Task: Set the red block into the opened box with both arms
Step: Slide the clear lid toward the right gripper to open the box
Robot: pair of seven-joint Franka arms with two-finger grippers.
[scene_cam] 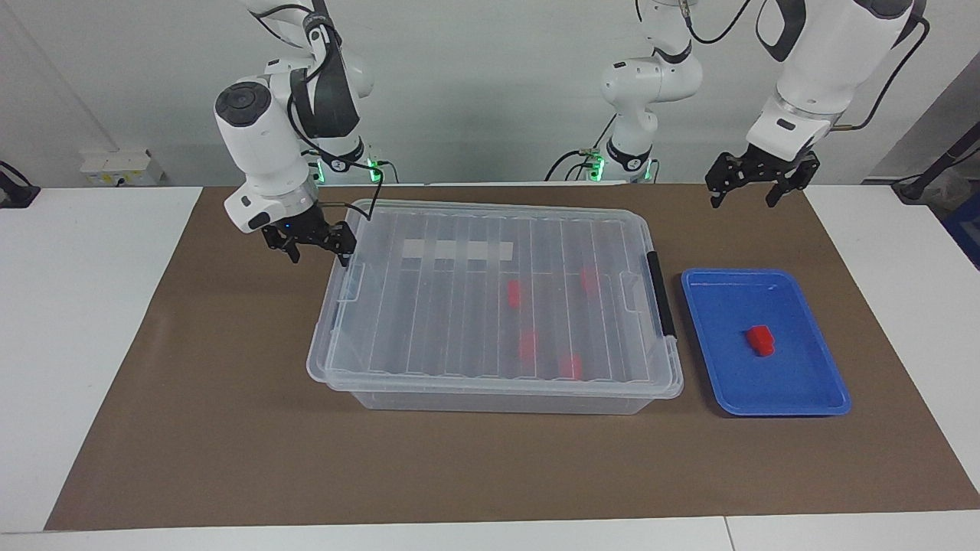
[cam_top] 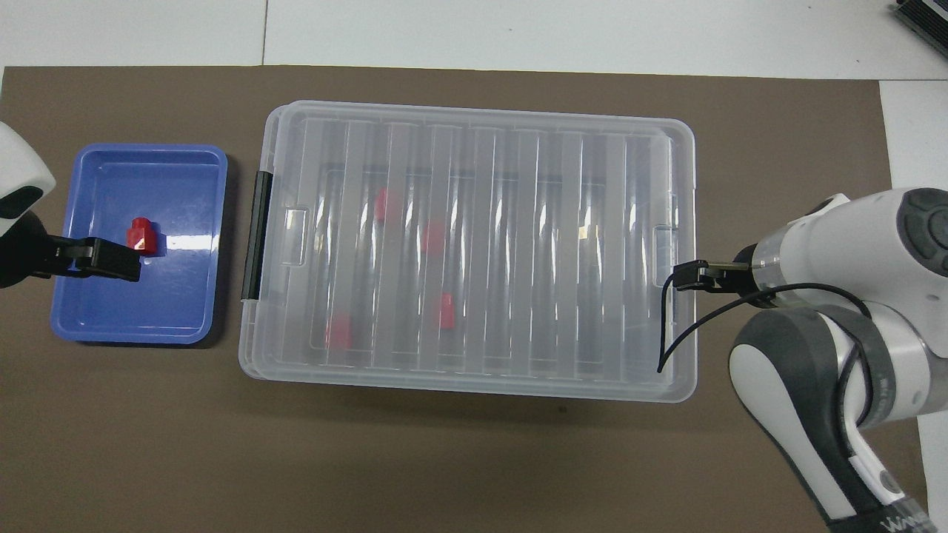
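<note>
A small red block (scene_cam: 760, 340) (cam_top: 141, 235) lies in a shallow blue tray (scene_cam: 811, 398) (cam_top: 89, 326). The clear box (scene_cam: 498, 399) (cam_top: 466, 389) stands mid-mat with its ribbed lid (scene_cam: 444, 306) (cam_top: 518, 244) lying flat on it. Through the lid I see several more red blocks (scene_cam: 514, 294) (cam_top: 444, 309). My right gripper (scene_cam: 319, 256) (cam_top: 685, 275) is open at the lid's short edge, at the box end toward the right arm. My left gripper (scene_cam: 743, 200) (cam_top: 122, 263) hangs open and empty in the air; from overhead it covers the tray beside the block.
A dark latch bar (scene_cam: 661, 295) (cam_top: 257, 235) runs along the box's end that faces the tray. A brown mat (scene_cam: 230, 428) covers the table under everything. A black cable (cam_top: 666, 326) loops from the right wrist over the lid's corner.
</note>
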